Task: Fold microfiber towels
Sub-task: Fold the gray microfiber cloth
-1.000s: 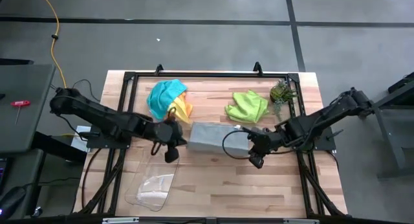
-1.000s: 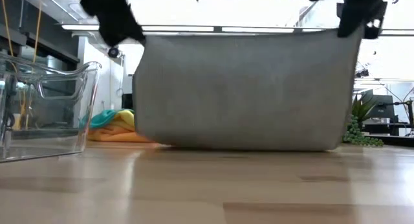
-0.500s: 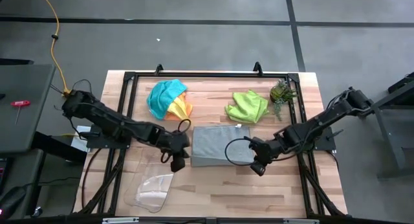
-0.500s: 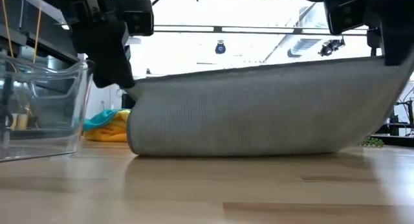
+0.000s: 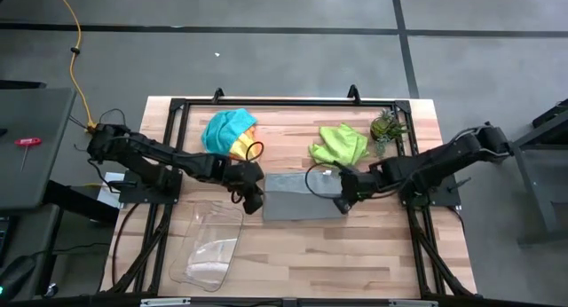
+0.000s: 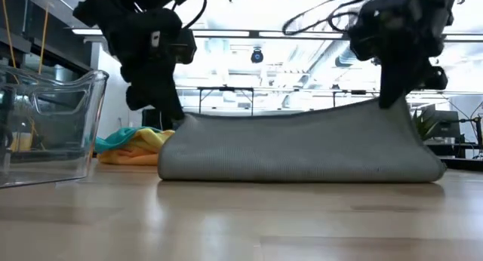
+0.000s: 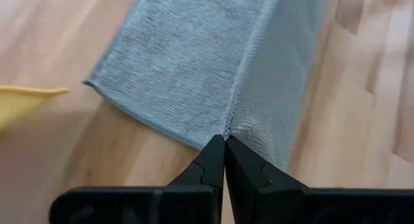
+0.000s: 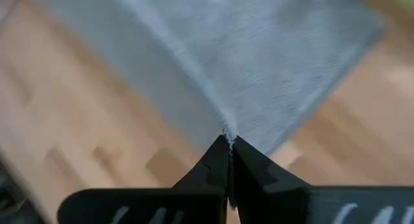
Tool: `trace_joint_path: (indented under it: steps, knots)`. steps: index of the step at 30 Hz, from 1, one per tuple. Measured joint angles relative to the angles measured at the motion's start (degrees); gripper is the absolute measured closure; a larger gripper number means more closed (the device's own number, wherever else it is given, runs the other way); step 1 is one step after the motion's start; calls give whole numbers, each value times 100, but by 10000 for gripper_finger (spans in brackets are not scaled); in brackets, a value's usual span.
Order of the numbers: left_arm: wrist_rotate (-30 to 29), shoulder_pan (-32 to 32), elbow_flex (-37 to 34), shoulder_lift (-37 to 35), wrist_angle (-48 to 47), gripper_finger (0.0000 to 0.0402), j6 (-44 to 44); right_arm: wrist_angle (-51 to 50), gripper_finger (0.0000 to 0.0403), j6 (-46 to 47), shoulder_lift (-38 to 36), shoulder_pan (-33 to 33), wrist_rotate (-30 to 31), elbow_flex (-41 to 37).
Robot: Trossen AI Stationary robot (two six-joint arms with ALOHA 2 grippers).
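Now | left pincer (image 5: pixel 252 199), right pincer (image 5: pixel 343 200): clamped on grey towel (image 5: pixel 297 194) | tray (image 5: pixel 211 250): contents unclear

We see a grey towel (image 5: pixel 297 197) with a fine ribbed weave on the pale striped wood table (image 5: pixel 355 254). Behind it lie a teal towel (image 5: pixel 226 129), a yellow-orange one (image 5: pixel 248 149) and a lime green one (image 5: pixel 339 145). The arms are black.

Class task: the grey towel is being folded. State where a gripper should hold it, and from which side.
Grip the grey towel at the two end corners of its raised edge, from above, as the left gripper and right gripper do. Both are pinched shut on that thin edge, so the cloth hangs in an even fold.
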Motion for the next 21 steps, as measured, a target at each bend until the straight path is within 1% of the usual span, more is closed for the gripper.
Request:
trace_joint_path:
  steps: [3,7,12,14,21]
  knots:
    - [-164,101,0,85,28,401,37,-175,403,3,0,-257,202,0]
    - [-218,207,2,320,94,401,55,-258,403,121,0,-563,326,0]
    - [-230,290,3,681,135,401,63,-259,403,161,2,-768,390,2]
    - [-293,307,2,783,197,401,60,-297,403,324,2,-809,388,4]
    - [-666,332,4,701,401,401,61,-582,403,756,38,-891,390,4]
